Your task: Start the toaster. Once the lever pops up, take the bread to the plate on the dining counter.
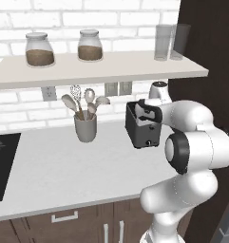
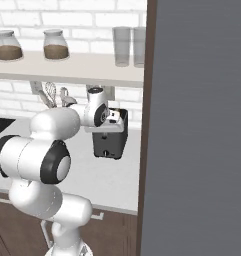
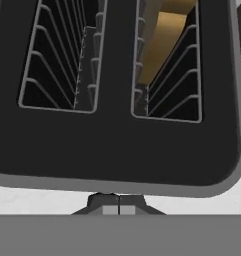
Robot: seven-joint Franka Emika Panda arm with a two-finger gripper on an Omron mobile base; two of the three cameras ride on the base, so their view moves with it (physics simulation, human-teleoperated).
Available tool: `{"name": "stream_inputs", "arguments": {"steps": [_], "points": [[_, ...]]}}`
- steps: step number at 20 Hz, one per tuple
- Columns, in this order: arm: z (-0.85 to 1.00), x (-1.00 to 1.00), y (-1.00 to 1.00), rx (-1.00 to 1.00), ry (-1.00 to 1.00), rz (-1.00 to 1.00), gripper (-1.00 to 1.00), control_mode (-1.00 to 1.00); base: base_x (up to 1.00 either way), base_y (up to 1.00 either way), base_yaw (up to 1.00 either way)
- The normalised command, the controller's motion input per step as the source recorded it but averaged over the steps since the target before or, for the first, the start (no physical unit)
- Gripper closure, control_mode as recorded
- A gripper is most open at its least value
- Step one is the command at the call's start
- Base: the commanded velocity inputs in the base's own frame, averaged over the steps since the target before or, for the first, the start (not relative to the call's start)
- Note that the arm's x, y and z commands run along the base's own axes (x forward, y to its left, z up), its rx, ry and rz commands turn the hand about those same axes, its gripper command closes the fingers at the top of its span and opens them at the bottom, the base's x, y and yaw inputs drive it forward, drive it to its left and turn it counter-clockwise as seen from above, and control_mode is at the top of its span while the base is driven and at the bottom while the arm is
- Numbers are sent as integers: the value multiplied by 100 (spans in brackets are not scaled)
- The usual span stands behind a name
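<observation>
Bread down in toaster at table's back edge; hand pressed together, empty, above lever end; carry to plate pending.

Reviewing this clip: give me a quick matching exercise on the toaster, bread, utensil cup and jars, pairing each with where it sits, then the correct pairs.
Things:
1. toaster
2. bread
3. utensil cup
4. jars

Places:
A. on the shelf against the brick wall
B. down in one toaster slot
C. on the light counter, under the hand
D. on the counter, between the cooktop and the toaster

Pairs: 1-C, 2-B, 3-D, 4-A
</observation>
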Motion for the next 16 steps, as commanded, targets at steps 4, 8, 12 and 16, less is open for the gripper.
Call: {"name": "stream_inputs", "arguments": {"steps": [4, 8, 12, 16], "points": [[-30, 0, 0, 0, 0, 0, 100, -100, 0, 0, 0], [-34, 0, 0, 0, 0, 0, 100, -100, 0, 0, 0], [-51, 0, 0, 0, -2, 0, 100, -100, 0, 0, 0], [-75, -7, 0, 0, -8, 0, 100, -100, 0, 0, 0]]}}
